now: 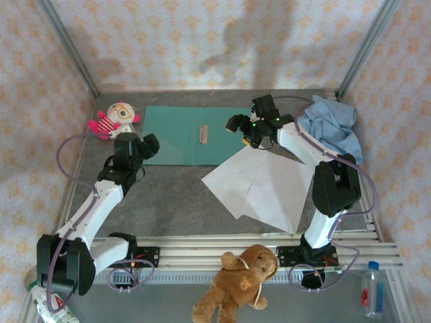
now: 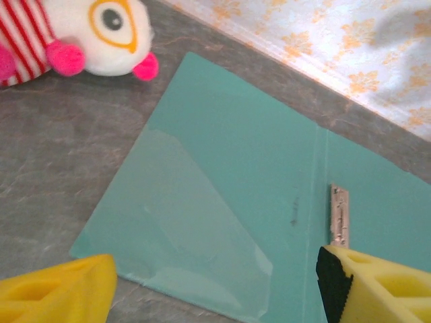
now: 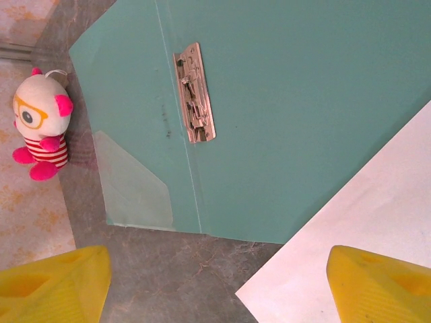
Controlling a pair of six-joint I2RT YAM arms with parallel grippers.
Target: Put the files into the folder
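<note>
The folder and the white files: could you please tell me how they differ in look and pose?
The folder is teal, the files white. The folder lies open, square to the table; the files lie skewed, overlapping each other. The folder carries a metal clip by its spine; the files are blank. Both lie flat.

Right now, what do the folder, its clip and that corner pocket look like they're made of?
Folder: matte teal card, it seems, lying flat with a crisp spine fold. Clip: shiny silvery metal, catching reflections. Corner pocket: probably clear glossy plastic film; the teal shows through it, slightly paler.
</note>
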